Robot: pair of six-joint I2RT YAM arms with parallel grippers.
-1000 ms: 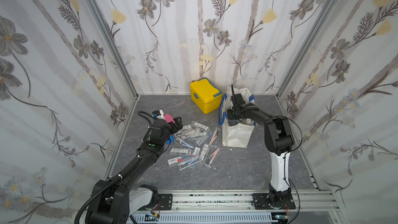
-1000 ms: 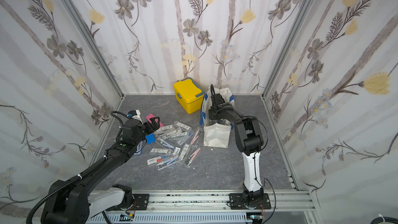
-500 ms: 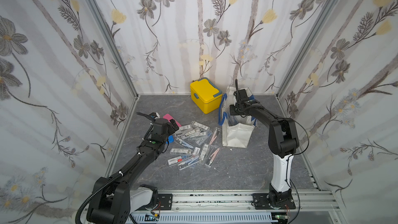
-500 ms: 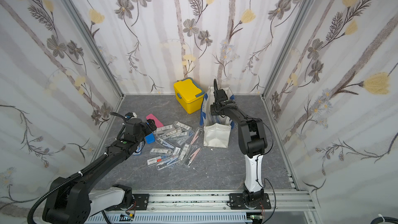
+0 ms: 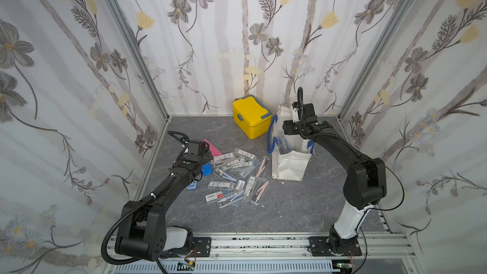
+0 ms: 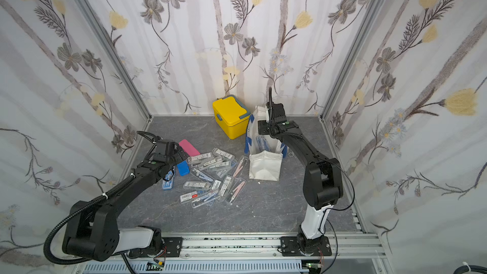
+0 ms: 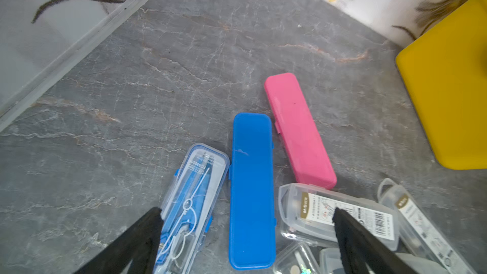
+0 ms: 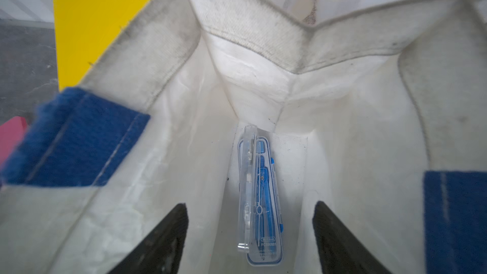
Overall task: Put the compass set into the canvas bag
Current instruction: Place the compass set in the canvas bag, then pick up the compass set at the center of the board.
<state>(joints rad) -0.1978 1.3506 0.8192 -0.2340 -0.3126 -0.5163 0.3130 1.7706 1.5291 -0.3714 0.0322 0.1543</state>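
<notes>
The right gripper (image 8: 250,204) is hanging spread and empty at the mouth of the canvas bag (image 8: 263,35), above the clear-cased compass set (image 8: 261,193) lying on its floor, so it should be rising straight, missing the blue handles (image 8: 76,138), while the left gripper (image 7: 246,210) is hovering wide open, empty, over a blue case (image 7: 251,188).

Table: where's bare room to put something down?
Bare: the front strip between the case pile and the rail; the far-left corner behind the pink case. Crowded: the middle, from the left tool to the canvas bag.
</notes>
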